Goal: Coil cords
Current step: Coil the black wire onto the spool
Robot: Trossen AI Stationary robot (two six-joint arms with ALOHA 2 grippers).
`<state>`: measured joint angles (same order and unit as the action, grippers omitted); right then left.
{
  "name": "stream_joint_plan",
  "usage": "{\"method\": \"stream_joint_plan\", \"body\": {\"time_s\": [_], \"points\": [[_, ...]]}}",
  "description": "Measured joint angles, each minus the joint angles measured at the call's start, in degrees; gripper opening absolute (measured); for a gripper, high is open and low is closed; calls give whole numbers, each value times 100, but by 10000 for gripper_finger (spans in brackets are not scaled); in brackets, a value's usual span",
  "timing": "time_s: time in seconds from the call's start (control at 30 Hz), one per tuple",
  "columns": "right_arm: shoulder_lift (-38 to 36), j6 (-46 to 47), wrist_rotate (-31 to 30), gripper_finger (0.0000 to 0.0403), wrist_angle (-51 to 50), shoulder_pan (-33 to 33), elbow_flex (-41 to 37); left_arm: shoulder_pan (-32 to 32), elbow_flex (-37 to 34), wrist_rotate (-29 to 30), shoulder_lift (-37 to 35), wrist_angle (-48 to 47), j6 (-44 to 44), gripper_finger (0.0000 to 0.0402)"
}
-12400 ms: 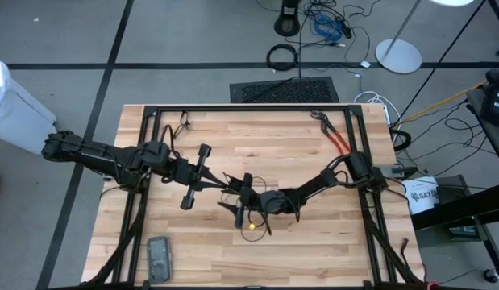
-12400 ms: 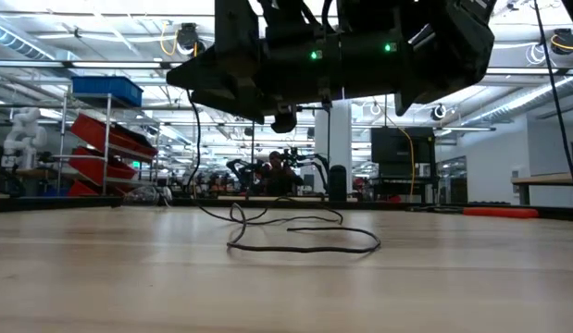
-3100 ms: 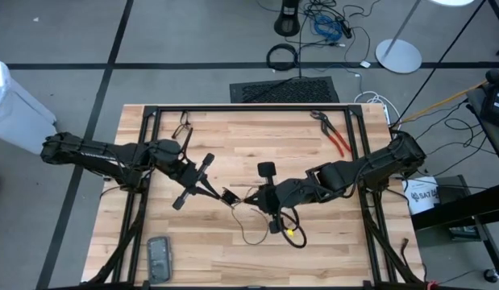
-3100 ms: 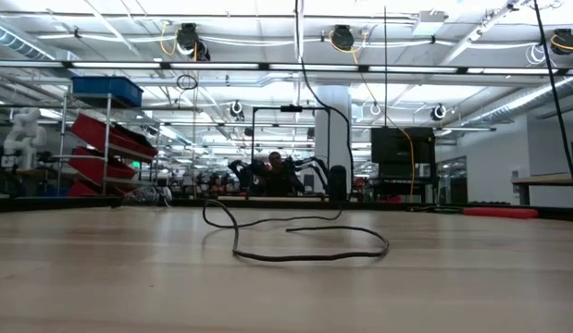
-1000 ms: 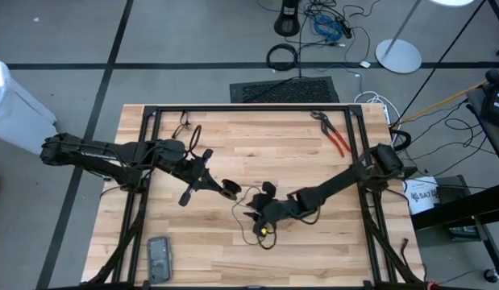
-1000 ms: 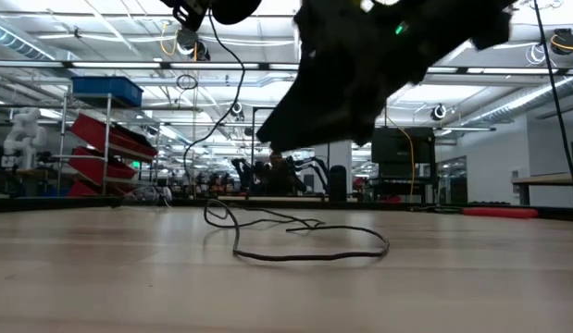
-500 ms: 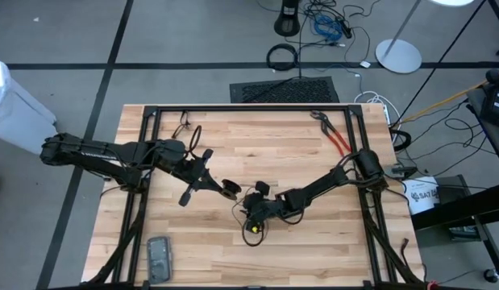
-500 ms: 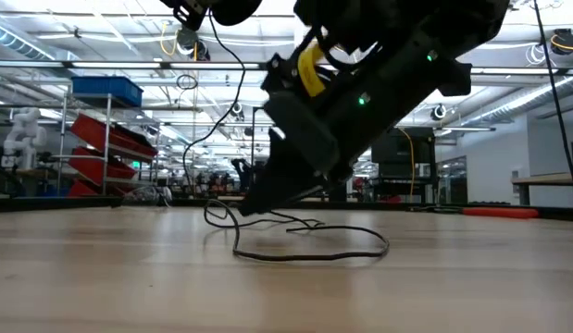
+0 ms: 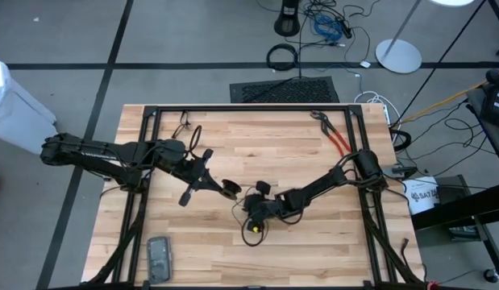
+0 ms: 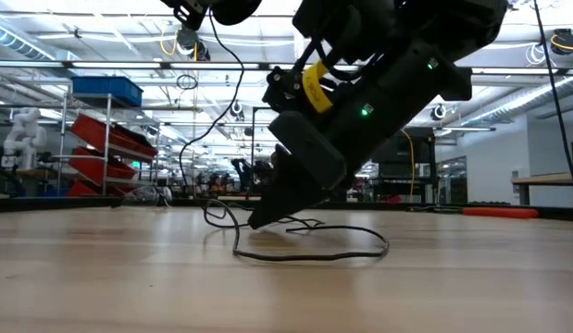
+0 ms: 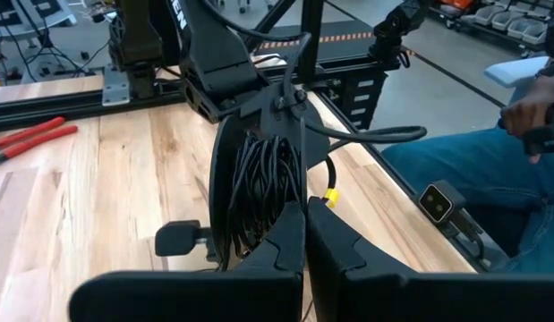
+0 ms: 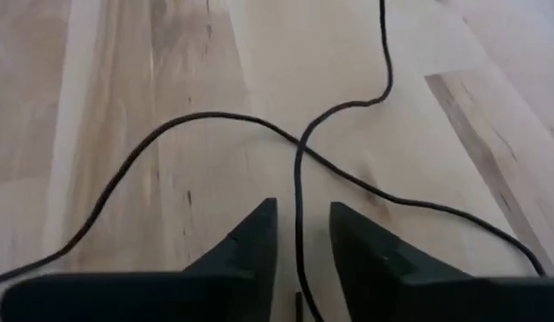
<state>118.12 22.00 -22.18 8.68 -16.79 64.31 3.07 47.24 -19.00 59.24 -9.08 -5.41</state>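
The black cord is partly wound into a coil (image 11: pixel 261 179) of several turns. My left gripper (image 11: pixel 305 210) is shut on its spool, above the table left of centre (image 9: pixel 222 187). From the coil a strand (image 10: pixel 187 139) hangs down to loose loops (image 10: pixel 309 253) on the wood. My right gripper (image 9: pixel 243 211) slants down over those loops, its tips close to the table (image 10: pixel 255 222). It is open. One strand (image 12: pixel 297 192) runs between its two fingers (image 12: pixel 259 234) without touching either. My left gripper pinches the spool's rim between its two shut fingers. The fingers come from the table's left, slanting a little downward. The coil is lifted clear of the table, and its loose strand trails down slack.
Red-handled pliers (image 9: pixel 336 137) lie at the far right of the table. A flat dark device (image 9: pixel 159 258) sits near the front left corner. A black frame (image 9: pixel 241 108) runs around the table. A person in jeans (image 11: pixel 455 170) sits beside the table.
My right gripper has sunk toward the loose cord on the table and shifted a little toward the table's right, tipping more steeply downward. The coil has come lower and turned, and the loops on the wood have shifted a little.
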Motion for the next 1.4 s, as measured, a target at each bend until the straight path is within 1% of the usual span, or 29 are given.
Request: {"method": "stream_joint_plan", "body": {"time_s": [0.13, 0.23, 0.3, 0.4, 0.47, 0.6, 0.9, 1.07, 1.13, 1.23, 1.33, 1.4], "points": [[0, 0, 3, 55, 17, -3, 0, 0, 0, 0, 0, 2, -2, 2], [1, -18, 3, 18, 11, 0, 0, 0, 0, 0, 0, 2, -48, 2], [0, -22, 3, 5, 11, -3, 0, 0, 0, -2, 0, 2, -98, 2], [-13, -28, 20, 2, -4, -33, 0, 0, 0, -2, 0, 0, -101, 2], [-66, -61, 152, 1, -35, -73, 0, 0, 2, -2, -1, -27, -101, 2], [-371, -20, 364, 1, -269, -217, -2, 0, 2, -4, -2, -127, -101, 2], [-1534, 278, 406, 0, -1406, -837, -2, 0, 4, -13, -2, -405, -106, 2], [-2360, 345, 442, 0, -1744, -1327, -2, 0, 4, 10, -2, -367, -237, 2], [-2661, 452, 449, 0, -1779, -1514, -2, 0, 4, 17, -2, -223, -338, 2], [-3011, 573, 436, 0, -1782, -1792, 0, 0, 4, 25, -2, 314, -421, 2], [-3197, 588, 431, 0, -1798, -2079, 0, 0, 4, 33, -10, 912, -437, 2], [-3286, 631, 432, 0, -1801, -2259, 0, 0, 7, 168, -60, 1064, -438, 2]]}}
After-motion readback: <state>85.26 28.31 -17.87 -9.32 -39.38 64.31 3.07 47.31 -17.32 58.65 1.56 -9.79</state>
